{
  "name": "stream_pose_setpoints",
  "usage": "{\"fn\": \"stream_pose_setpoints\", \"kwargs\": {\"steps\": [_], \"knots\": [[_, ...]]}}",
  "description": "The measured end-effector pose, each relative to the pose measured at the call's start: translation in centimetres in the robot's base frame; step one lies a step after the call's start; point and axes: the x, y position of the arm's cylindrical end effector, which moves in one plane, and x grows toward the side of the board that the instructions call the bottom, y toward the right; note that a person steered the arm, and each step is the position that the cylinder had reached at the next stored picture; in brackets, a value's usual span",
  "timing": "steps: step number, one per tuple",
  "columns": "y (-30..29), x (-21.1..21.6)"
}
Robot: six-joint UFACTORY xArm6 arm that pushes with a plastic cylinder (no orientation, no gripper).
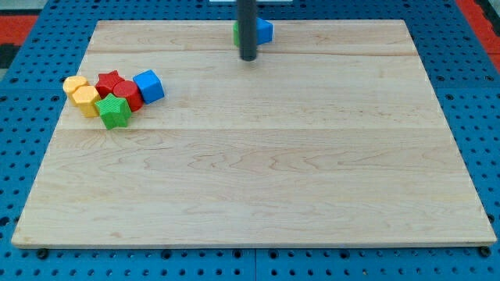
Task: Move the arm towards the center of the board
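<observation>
My tip [248, 57] is the lower end of a dark rod that comes down from the view's top centre. It rests on the wooden board [258, 172] near the top edge. Right behind the rod sit a blue block [265, 31] and a green block [236, 33], both partly hidden by it. At the view's left is a cluster: a blue cube [148, 86], a red star-like block [110, 81], a red block [128, 94], a green star-like block [114, 112], and two yellow blocks [75, 83] [86, 101]. My tip is far right of this cluster.
The board lies on a blue perforated table [23, 156]. Red surfaces show at the view's top corners [19, 19].
</observation>
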Motion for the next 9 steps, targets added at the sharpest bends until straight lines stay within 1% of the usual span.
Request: {"fn": "stream_pose_setpoints", "kwargs": {"steps": [1,2,3,4,5,6,7,9], "knots": [[5.3,-0.9],[5.0,-1.0],[4.1,1.7],[1.2,3.0],[-7.7,3.3],[-10.2,7.4],[-8.2,8.3],[-8.2,8.4]]}}
